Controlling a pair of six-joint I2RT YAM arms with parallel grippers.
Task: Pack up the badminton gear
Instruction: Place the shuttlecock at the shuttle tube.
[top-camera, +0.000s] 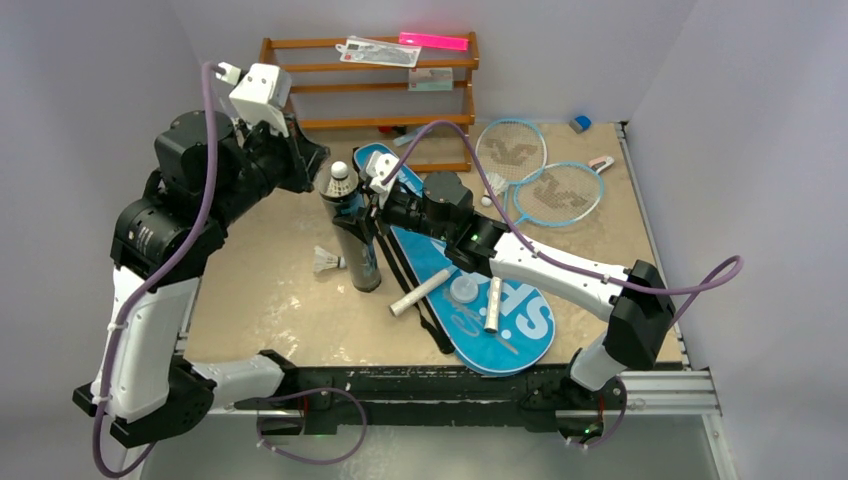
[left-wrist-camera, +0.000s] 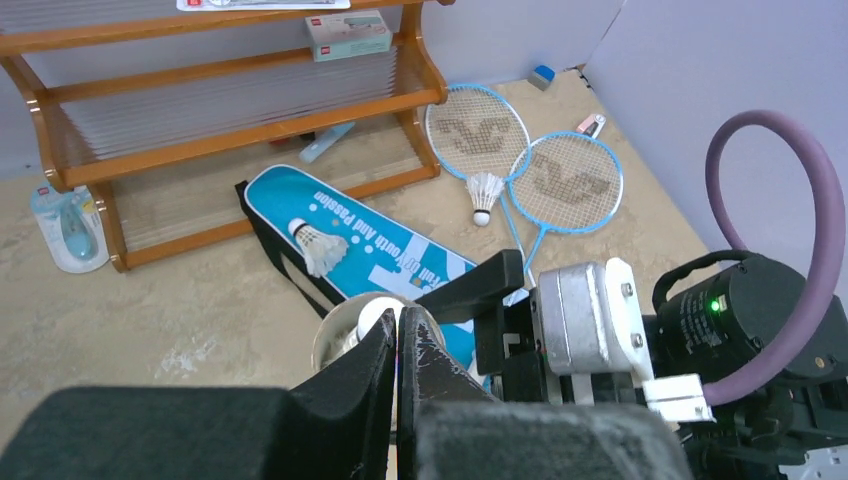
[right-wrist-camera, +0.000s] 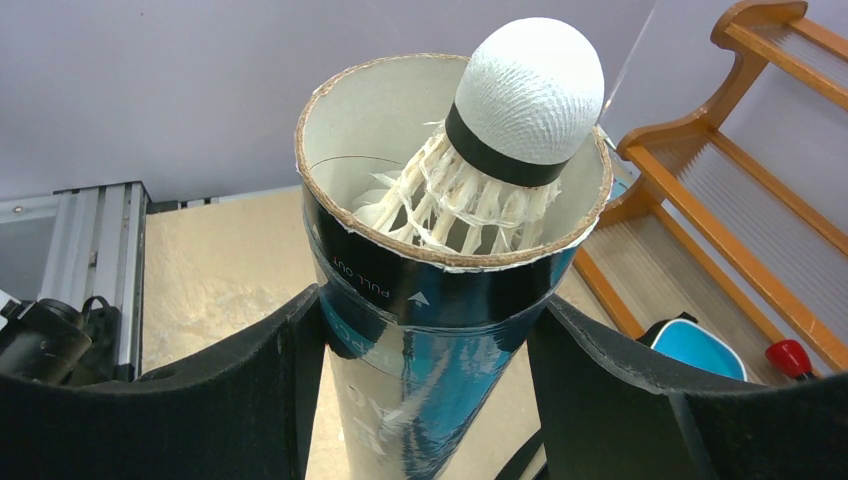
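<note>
A black tube (right-wrist-camera: 440, 320) stands upright at the table's middle, and my right gripper (right-wrist-camera: 430, 370) is shut on it, a finger pressed to each side. A white shuttlecock (right-wrist-camera: 520, 100) sits cork-up in its mouth. My left gripper (left-wrist-camera: 400, 325) is shut with nothing in it, its tips right over that cork. Another shuttlecock (top-camera: 325, 262) lies on the table left of the tube, one (left-wrist-camera: 318, 245) on the blue bag (top-camera: 500, 330), one (left-wrist-camera: 485, 190) on the two light-blue rackets (top-camera: 510, 150) at back right.
A brown wooden rack (top-camera: 370, 120) with small packets stands along the back wall. Two white cylinders (top-camera: 420, 292) and a clear round lid (top-camera: 463, 290) rest on the bag. A small blue bit (top-camera: 580, 123) and a pink bit (top-camera: 600, 162) lie near the right wall.
</note>
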